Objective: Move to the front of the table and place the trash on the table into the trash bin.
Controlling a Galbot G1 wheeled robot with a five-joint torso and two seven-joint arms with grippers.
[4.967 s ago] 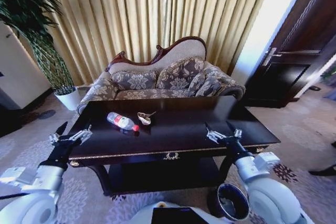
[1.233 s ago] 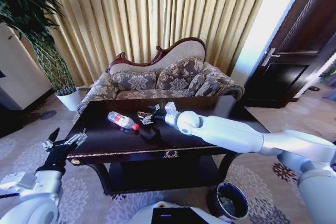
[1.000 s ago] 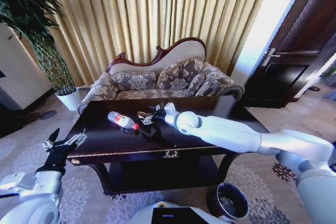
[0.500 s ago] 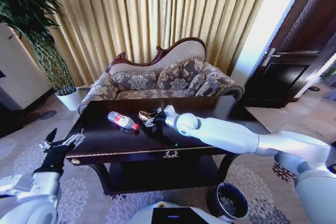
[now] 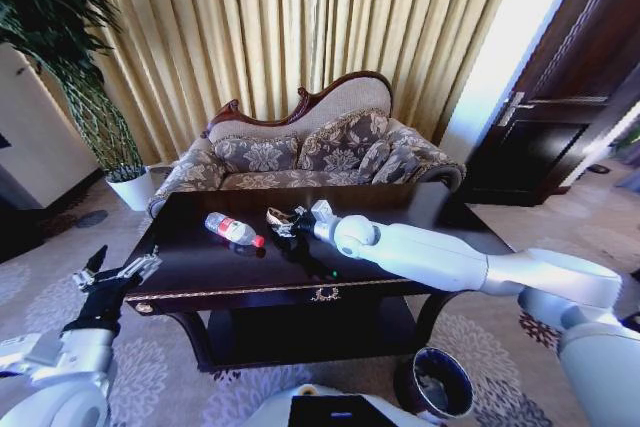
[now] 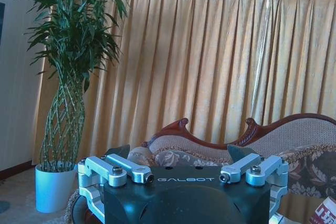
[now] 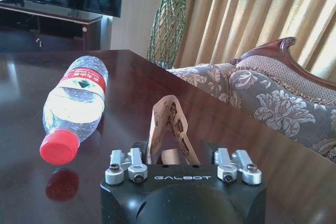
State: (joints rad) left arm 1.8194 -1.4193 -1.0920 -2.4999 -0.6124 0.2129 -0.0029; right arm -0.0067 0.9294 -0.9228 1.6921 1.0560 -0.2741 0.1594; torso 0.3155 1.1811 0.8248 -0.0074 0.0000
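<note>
The dark-brown table (image 5: 385, 282) stands right before me. On it lies a clear bottle (image 5: 232, 229) with a red label and cap, also close in the right wrist view (image 7: 73, 103). My right arm reaches across the table. Its gripper (image 5: 291, 218) is closing on the tan crumpled wrapper (image 5: 276, 214), which stands up between the jaws (image 7: 167, 124) just beside the bottle's cap. The left gripper (image 5: 112, 269) hangs open off the table's left front corner, holding nothing (image 6: 178, 156). The dark round trash bin (image 5: 438, 384) sits on the floor at the table's right front.
A patterned sofa (image 5: 310, 152) stands behind the table against gold curtains. A tall plant in a white pot (image 5: 130, 187) is at the far left, and a dark door (image 5: 560, 117) at the right. Patterned carpet surrounds the table.
From resting at the table's front right edge, the right arm has reached across and is closing on the wrapper, which now sits slightly higher. The left gripper has drifted a little left and down.
</note>
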